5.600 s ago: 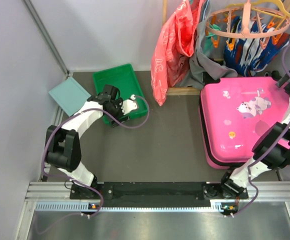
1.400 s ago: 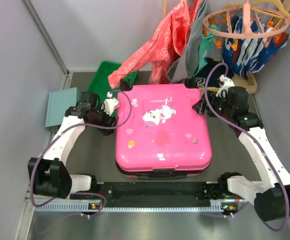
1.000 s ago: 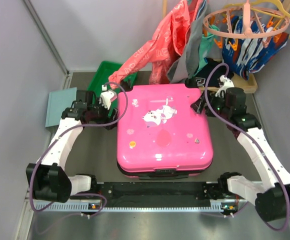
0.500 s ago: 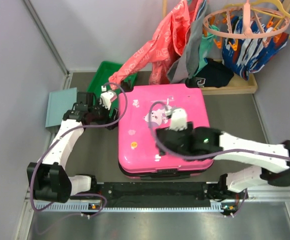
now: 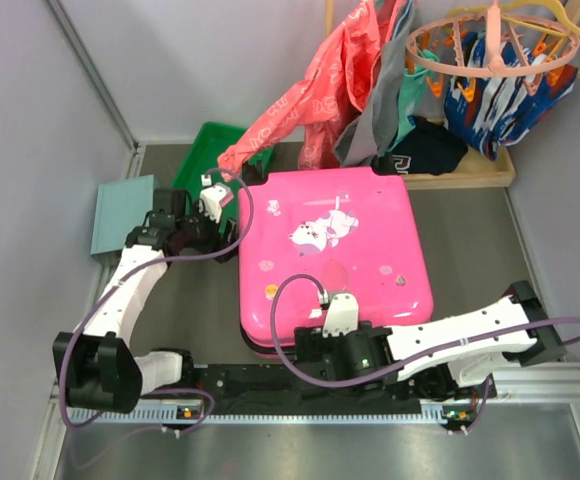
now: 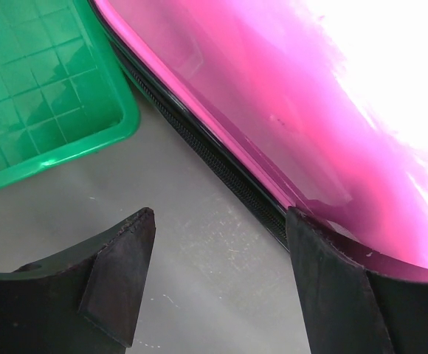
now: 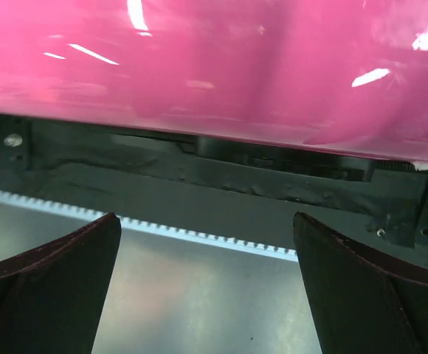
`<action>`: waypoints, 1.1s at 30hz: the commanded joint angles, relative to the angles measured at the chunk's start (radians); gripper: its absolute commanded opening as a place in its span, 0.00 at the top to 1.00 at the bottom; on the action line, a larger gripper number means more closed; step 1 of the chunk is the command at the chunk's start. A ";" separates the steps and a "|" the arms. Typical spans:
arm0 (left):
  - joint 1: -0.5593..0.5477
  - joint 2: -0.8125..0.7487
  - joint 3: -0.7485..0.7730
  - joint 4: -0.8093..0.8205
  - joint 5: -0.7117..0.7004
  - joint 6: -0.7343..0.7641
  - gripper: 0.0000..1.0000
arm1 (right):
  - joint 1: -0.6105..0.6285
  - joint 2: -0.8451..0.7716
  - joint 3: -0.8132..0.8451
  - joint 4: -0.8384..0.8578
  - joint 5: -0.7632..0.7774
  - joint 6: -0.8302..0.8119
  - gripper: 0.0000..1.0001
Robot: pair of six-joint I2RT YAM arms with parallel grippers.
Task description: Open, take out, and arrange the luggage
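The luggage (image 5: 335,255), a hot-pink hard-shell suitcase with white cartoon stickers, lies flat and closed in the middle of the table. My left gripper (image 5: 222,222) is at its far-left edge, open. In the left wrist view the gripper (image 6: 218,247) has bare table between its fingers, and the right finger (image 6: 332,287) is up against the pink shell (image 6: 273,96) and its black zip seam. My right gripper (image 5: 308,352) reaches across the suitcase's near edge. In the right wrist view it (image 7: 206,254) stands wide open and empty below the pink shell (image 7: 214,59).
A green tray (image 5: 208,150) sits behind the left gripper, also in the left wrist view (image 6: 37,88). A pale-teal box (image 5: 120,212) lies by the left wall. Pink and grey clothes (image 5: 320,90), a peg hanger (image 5: 490,50) and a dark cap (image 5: 425,150) crowd the back.
My right arm has swung from the suitcase's far-right corner over the lid to its near edge, its jaws widening. The suitcase has moved left to the middle of the table. My left gripper has risen a little and turned.
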 commanded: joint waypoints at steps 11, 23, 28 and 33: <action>-0.029 -0.074 0.001 0.093 0.157 -0.054 0.23 | -0.110 -0.076 -0.154 -0.310 0.106 0.145 0.02; -0.029 -0.070 0.011 0.090 0.177 -0.055 0.23 | -0.150 0.042 -0.058 -0.312 0.119 -0.034 0.05; -0.029 -0.076 0.008 0.092 0.180 -0.046 0.23 | -0.179 -0.018 -0.120 -0.312 0.117 -0.028 0.01; -0.029 -0.079 0.007 0.093 0.184 -0.042 0.23 | -0.189 -0.046 -0.108 -0.313 0.142 -0.059 0.01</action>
